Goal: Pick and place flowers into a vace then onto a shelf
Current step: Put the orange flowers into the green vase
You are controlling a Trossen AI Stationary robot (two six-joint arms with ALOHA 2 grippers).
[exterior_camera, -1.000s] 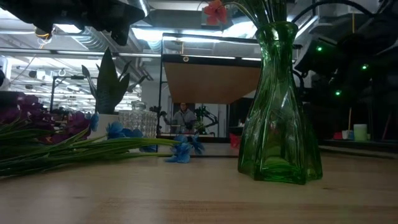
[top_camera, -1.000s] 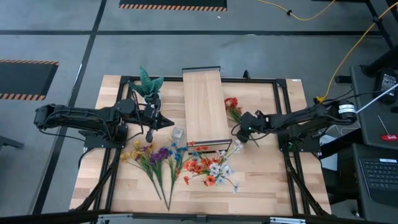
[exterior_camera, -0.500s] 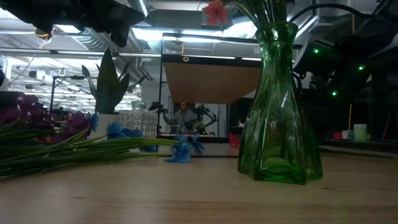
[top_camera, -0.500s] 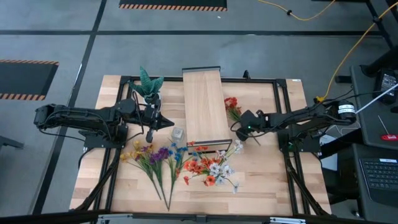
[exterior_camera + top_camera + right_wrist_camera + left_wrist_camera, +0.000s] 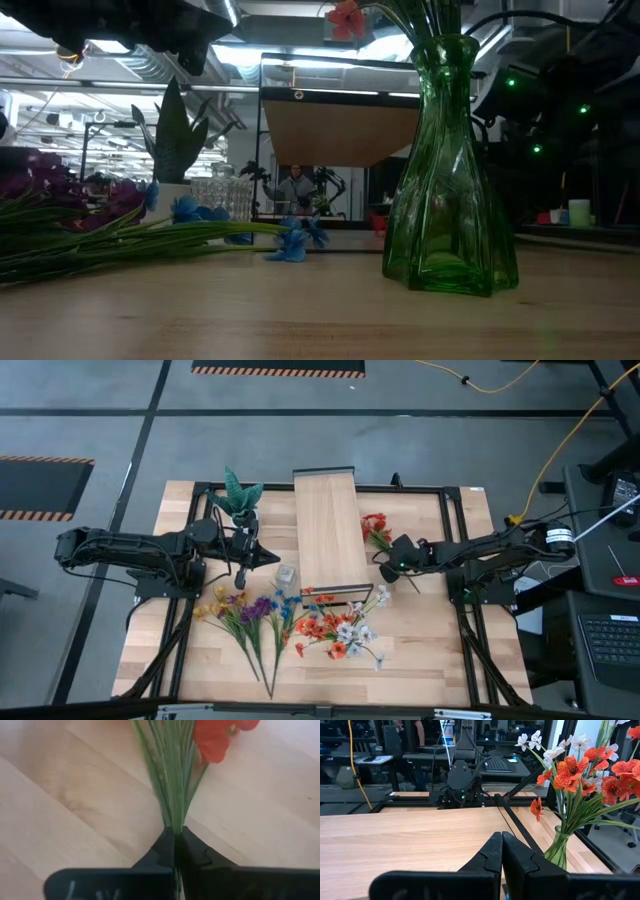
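A bunch of red-orange flowers (image 5: pixel 374 526) lies on the table just right of the pale wood shelf (image 5: pixel 330 530). My right gripper (image 5: pixel 385 563) is shut on its green stems. A green glass vase (image 5: pixel 450 170) holding red-orange and white flowers (image 5: pixel 340 630) stands on the tabletop near the shelf's near end. Yellow, purple and blue flowers (image 5: pixel 250 610) lie flat on the table at the near left. My left gripper (image 5: pixel 272 557) hovers shut and level left of the shelf, touching nothing. My right gripper pinches the red-orange bunch's gathered green stems (image 5: pixel 172 822) between its two fingers, a short way below the blooms (image 5: pixel 215 740). The fingers slant down from the table's right side. Several stems fan out beyond the fingertips. Whether the blooms rest on the table, I cannot tell.
A spiky green plant in a white pot (image 5: pixel 240 495) stands at the far left of the shelf. A small clear glass vase (image 5: pixel 286 574) stands by the shelf's near left corner. A black frame (image 5: pixel 450 495) runs around the work area. Bare tabletop lies at the near right.
My right gripper has rolled a little at the wrist while staying beside the shelf. The red-orange blooms have shifted slightly with it.
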